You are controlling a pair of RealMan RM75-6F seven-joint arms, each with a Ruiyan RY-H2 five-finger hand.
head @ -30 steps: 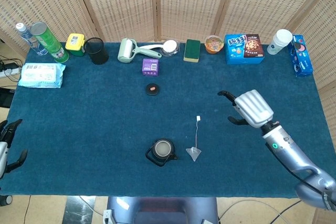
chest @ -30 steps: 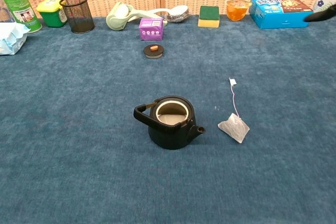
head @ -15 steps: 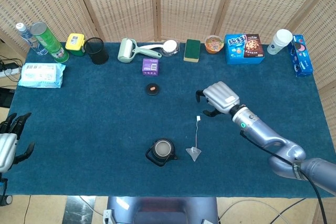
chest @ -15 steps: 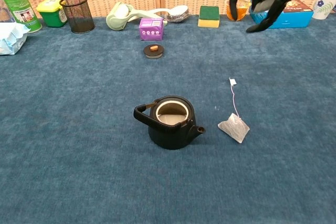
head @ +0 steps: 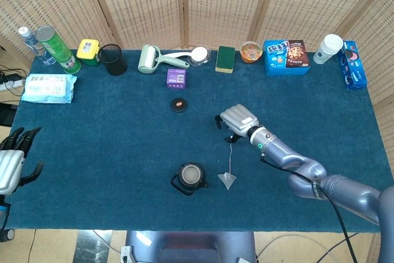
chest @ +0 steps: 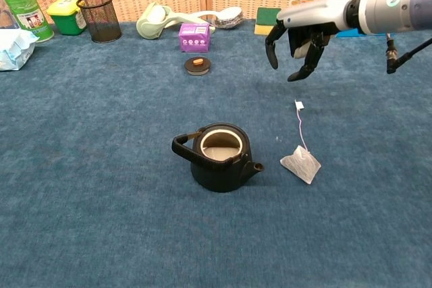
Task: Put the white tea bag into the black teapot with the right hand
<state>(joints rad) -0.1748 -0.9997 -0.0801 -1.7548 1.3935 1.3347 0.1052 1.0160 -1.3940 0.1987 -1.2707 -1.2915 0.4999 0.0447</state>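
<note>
The right hand hovers above the paper tag end of the string, fingers apart and curled downward, holding nothing. The white pyramid tea bag lies on the blue-covered bench, just beside the spout of the lidless black cast-iron teapot. The left hand is open at the bench edge.

No lettering can be read with certainty. The blue box at the back carries large white characters too blurred to make out, and the purple box, wipes pack and green can show print too small to read.
</note>
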